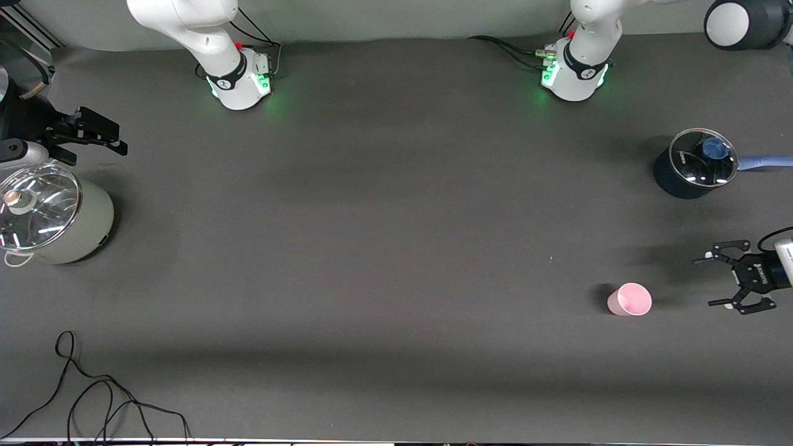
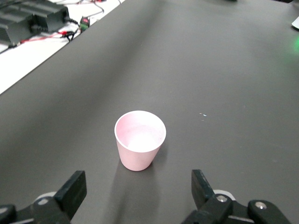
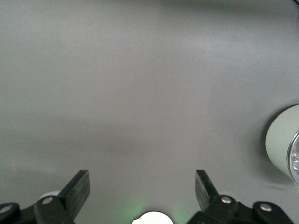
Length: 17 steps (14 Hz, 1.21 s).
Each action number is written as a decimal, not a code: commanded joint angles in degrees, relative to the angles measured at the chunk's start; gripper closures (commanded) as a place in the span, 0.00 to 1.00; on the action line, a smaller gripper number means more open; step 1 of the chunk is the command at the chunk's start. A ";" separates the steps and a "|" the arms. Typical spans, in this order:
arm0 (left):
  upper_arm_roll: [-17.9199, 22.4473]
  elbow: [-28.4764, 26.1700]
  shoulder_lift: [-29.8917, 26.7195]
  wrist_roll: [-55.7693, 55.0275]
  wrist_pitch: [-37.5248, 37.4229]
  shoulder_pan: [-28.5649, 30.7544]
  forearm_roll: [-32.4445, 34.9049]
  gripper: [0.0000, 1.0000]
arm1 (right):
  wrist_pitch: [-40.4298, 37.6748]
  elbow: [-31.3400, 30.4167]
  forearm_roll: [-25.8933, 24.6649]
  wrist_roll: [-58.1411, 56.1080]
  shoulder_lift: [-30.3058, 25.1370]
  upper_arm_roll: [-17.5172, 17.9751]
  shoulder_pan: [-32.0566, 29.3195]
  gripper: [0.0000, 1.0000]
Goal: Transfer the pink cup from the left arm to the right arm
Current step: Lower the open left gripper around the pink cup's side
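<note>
The pink cup (image 1: 629, 300) is seen upright on the bench (image 1: 384, 248), lower right of the frame, beside the left gripper (image 1: 712, 282), jaws released. The right gripper (image 1: 114, 140), upper left of the frame, is likewise released.

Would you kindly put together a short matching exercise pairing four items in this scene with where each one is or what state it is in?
Items:
1. pink cup
2. left gripper
3. dark saucepan
4. pale green pot

Descriptions:
A. open, empty, beside the cup
B. at the right arm's end of the table, glass lid on
C. upright on the table, ungripped
D. lidded, with a blue handle, farther from the front camera than the cup

Pairs: 1-C, 2-A, 3-D, 4-B
</note>
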 commanded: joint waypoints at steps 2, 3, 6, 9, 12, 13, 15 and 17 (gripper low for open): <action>-0.47 -0.57 6.64 13.28 2.60 0.79 -8.89 0.00 | -0.66 1.40 1.06 0.26 0.55 -0.32 0.45 0.00; -0.47 -0.92 7.61 14.44 4.01 0.79 -9.08 0.00 | -0.66 1.40 1.06 0.26 0.55 -0.23 0.45 0.00; -0.73 -1.37 9.46 17.77 4.64 0.79 -10.74 0.00 | -0.66 1.40 1.06 0.26 0.55 -0.32 0.36 0.00; -0.73 -1.45 11.57 20.16 4.55 0.70 -14.00 0.00 | -0.66 1.31 1.06 0.26 0.46 -0.32 0.45 0.00; -0.82 -2.25 12.54 20.34 4.03 0.79 -15.93 0.00 | -0.66 1.31 1.06 0.26 0.46 -0.32 0.36 0.00; -0.82 -2.33 12.98 20.34 3.50 0.79 -16.55 0.00 | -0.66 1.31 0.97 0.26 0.46 -0.32 0.36 0.00; -0.82 -2.86 13.42 20.34 3.41 0.79 -17.60 0.00 | -0.66 1.31 0.97 0.26 0.37 -0.32 0.36 0.00; -1.61 -2.95 13.86 20.51 3.32 0.88 -17.87 0.00 | -0.66 1.31 0.97 0.26 0.37 -0.32 0.36 0.00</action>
